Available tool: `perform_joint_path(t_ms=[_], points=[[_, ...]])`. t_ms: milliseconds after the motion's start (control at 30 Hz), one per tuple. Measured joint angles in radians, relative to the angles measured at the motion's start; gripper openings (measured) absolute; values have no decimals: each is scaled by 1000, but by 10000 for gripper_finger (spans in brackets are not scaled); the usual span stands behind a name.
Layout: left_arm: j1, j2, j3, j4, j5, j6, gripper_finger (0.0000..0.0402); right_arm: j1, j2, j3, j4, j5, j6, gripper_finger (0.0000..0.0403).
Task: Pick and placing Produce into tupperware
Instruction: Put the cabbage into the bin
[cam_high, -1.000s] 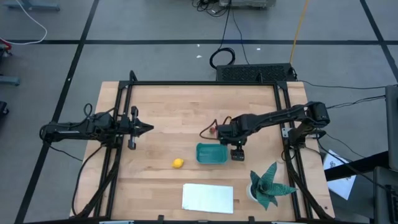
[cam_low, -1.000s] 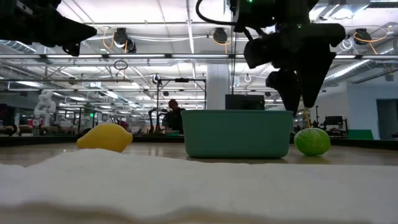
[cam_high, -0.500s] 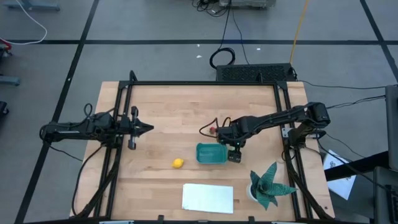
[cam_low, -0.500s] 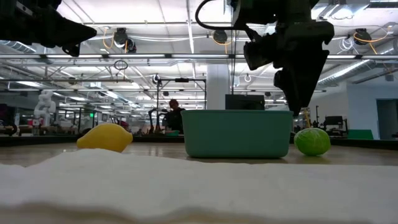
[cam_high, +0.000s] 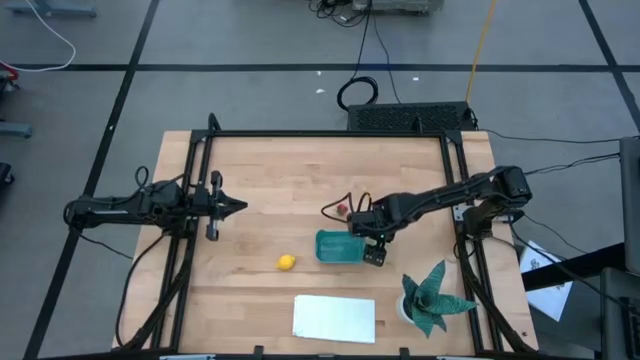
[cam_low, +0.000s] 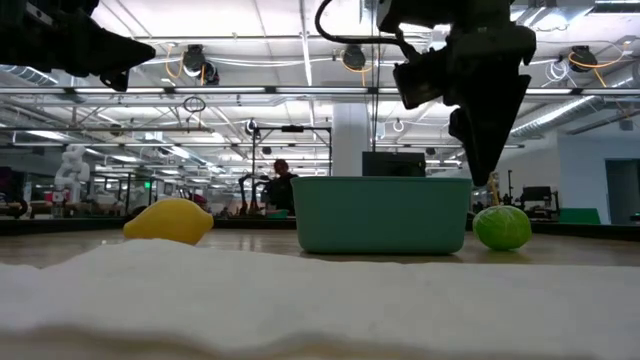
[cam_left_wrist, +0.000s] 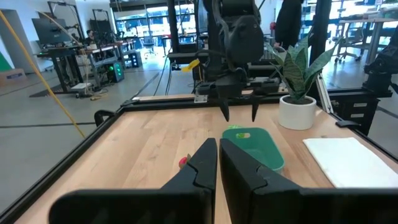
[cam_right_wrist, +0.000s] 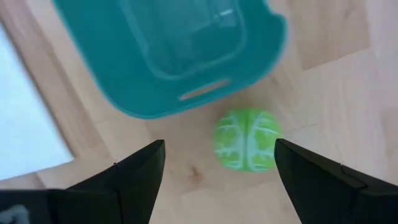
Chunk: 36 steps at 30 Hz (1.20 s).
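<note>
I have the right gripper (cam_right_wrist: 214, 171), jaws wide and empty, hovering above the round light-green plastic produce piece (cam_right_wrist: 246, 139), which sits on the wooden table (cam_high: 270, 180) just beside the teal rectangular plastic tub (cam_right_wrist: 168, 56), right-edge side; left gripper (cam_left_wrist: 217, 163) closed, idle, farther.

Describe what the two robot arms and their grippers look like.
Both arms are slim, dark, jointed links with black cabling along them. The left gripper ends in two flat black fingers tapering to a point. The right gripper has two matte black wedge-shaped fingers. The pictures show no markings or labels on either arm.
</note>
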Motion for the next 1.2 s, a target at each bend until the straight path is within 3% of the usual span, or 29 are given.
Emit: perform_joint_path(t_ms=[867, 1200], points=[[0, 0, 0, -16, 0, -3, 24, -16, 1, -90, 62, 20, 20, 316], [0, 0, 0, -18, 0, -3, 24, -63, 1, -150, 91, -42, 104, 318]])
